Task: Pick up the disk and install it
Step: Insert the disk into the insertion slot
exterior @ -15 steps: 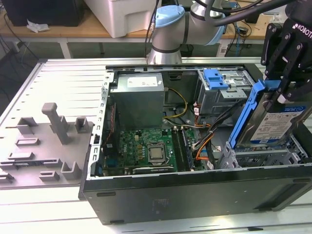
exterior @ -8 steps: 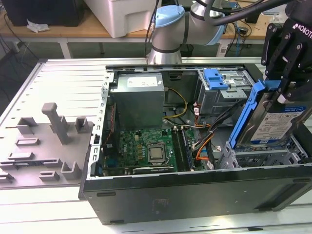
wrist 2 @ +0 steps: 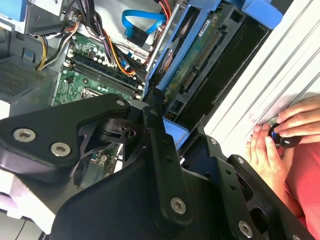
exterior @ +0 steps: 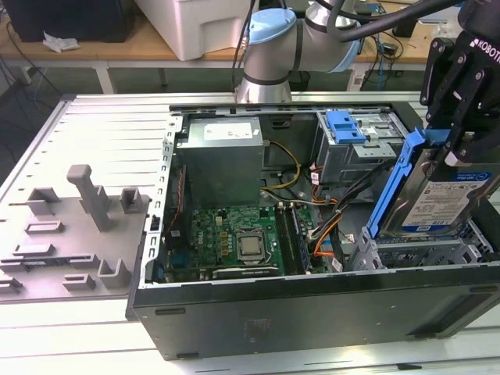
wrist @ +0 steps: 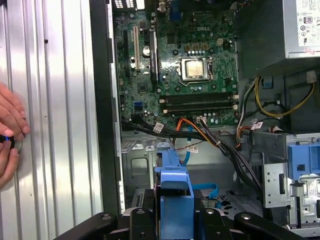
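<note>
**A:** What have you got there?
**B:** You have one disk (exterior: 449,199), one pincer (exterior: 447,144) and one open computer case (exterior: 312,312) on the table (exterior: 101,133).

**A:** Is your pincer open?
**B:** No. It is clamped tight on the blue frame (exterior: 394,183) at the top edge of the disk. Your disk hangs tilted, with its low end down at the metal drive cage (exterior: 414,254), at the exterior view's right end of the case.

**A:** What is close by?
**B:** One green board (exterior: 234,238) and one grey metal box (exterior: 223,156) sit inside the case. Orange and black wires (exterior: 328,234) run just beside the cage. One grey holder plate (exterior: 70,234) lies on the table, well apart. A person's hands (wrist 2: 300,119) rest on the table beside the case.
</note>
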Controlling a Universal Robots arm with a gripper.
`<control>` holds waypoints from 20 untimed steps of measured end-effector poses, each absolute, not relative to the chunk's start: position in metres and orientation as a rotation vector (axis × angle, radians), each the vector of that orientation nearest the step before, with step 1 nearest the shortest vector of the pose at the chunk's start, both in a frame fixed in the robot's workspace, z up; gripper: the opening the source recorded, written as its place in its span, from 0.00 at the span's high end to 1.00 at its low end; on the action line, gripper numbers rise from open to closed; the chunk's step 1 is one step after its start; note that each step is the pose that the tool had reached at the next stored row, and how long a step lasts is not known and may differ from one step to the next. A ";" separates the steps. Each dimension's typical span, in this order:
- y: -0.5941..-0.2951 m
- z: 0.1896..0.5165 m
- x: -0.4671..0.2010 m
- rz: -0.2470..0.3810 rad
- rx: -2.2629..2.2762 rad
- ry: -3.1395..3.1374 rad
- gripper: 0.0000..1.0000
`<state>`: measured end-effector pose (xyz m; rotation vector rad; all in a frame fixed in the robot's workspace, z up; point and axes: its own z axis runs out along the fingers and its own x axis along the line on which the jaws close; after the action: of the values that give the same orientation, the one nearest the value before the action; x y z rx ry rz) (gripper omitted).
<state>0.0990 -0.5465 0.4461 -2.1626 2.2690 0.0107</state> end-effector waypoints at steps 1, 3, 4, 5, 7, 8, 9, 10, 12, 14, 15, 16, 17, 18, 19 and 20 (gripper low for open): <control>-0.546 0.446 0.099 0.011 -2.163 2.269 0.64; -0.546 0.446 0.099 0.011 -2.163 2.269 0.64; -0.546 0.446 0.099 0.011 -2.163 2.269 0.64; -0.546 0.446 0.099 0.011 -2.163 2.269 0.64; -0.546 0.445 0.099 0.012 -2.163 2.269 0.64; -0.546 0.444 0.099 0.017 -2.160 2.267 0.64; -0.546 0.444 0.099 0.019 -2.160 2.266 0.64; -0.546 0.444 0.099 0.019 -2.160 2.266 0.64; -0.546 0.445 0.099 0.018 -2.160 2.266 0.64; -0.546 0.445 0.099 0.018 -2.160 2.266 0.64; -0.546 0.445 0.099 0.018 -2.160 2.266 0.64; -0.546 0.445 0.099 0.018 -2.160 2.266 0.64; -0.546 0.445 0.099 0.018 -2.160 2.266 0.64; -0.546 0.444 0.099 0.018 -2.160 2.266 0.64; -0.546 0.444 0.099 0.018 -2.160 2.266 0.64; -0.546 0.444 0.099 0.018 -2.160 2.266 0.64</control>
<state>0.0990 -0.5464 0.4436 -2.1601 2.2662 0.0180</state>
